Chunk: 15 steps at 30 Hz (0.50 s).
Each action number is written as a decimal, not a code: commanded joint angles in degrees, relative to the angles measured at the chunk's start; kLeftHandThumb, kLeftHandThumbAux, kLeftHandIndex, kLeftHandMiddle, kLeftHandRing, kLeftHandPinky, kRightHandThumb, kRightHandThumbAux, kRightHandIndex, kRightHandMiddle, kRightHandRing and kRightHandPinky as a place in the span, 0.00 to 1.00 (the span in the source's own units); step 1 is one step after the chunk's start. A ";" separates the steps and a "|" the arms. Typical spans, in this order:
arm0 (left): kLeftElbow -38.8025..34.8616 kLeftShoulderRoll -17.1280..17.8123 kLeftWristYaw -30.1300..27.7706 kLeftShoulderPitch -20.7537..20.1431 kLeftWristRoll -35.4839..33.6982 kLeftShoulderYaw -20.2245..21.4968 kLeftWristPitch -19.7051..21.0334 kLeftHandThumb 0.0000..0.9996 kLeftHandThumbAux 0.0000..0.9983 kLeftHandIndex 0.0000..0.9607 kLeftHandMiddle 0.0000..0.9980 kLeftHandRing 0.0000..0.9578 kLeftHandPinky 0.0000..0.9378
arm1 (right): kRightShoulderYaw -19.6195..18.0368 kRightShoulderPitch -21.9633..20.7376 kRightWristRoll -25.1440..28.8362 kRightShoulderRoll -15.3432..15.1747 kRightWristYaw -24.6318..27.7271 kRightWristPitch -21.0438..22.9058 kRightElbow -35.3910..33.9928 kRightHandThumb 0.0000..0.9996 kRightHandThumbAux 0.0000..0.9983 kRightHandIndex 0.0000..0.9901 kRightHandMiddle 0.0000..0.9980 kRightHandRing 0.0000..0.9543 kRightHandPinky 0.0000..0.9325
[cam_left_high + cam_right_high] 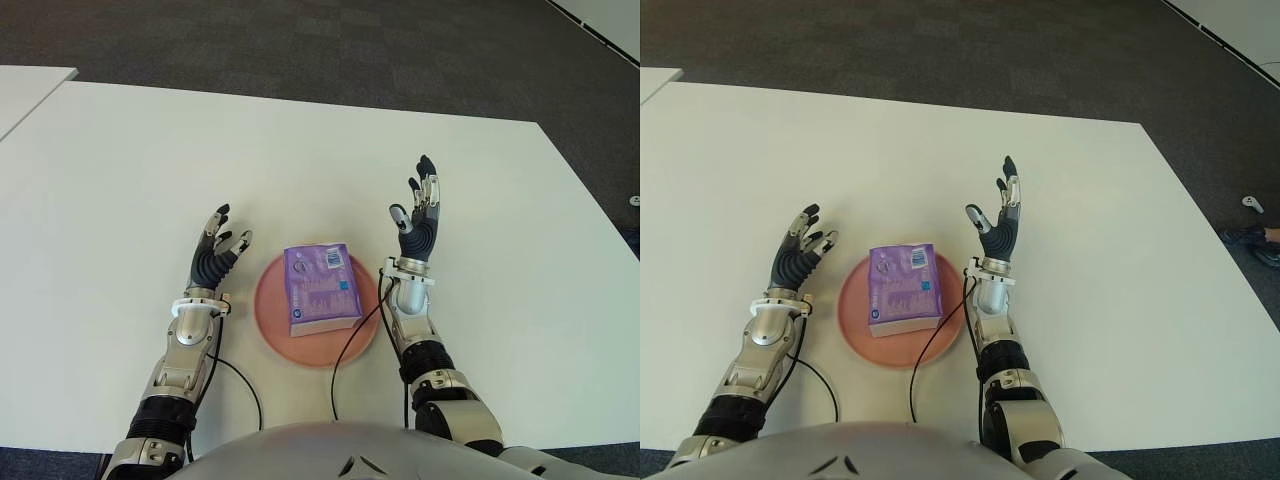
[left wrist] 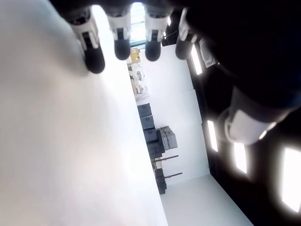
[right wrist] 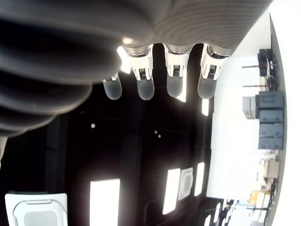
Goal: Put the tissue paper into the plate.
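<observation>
Both my left hand [image 1: 215, 252] and right hand [image 1: 418, 212] hover spread and empty, flanking the tissue paper [image 1: 320, 287] lying lengthwise up-frame on the plate [image 1: 275, 330], lower centre.

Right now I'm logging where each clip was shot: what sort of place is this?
Probably an office or lab: a broad white table, dark carpet tiles around it, and ceiling light panels in the wrist views.

White table [image 1: 300, 150] — dark carpet [image 1: 300, 40]
</observation>
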 commanded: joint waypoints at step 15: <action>-0.50 1.29 -1.03 0.91 0.51 0.15 1.48 0.03 0.57 0.00 0.00 0.00 0.00 | 0.31 0.76 -0.63 0.25 -0.26 1.07 -0.25 0.03 0.39 0.00 0.00 0.00 0.00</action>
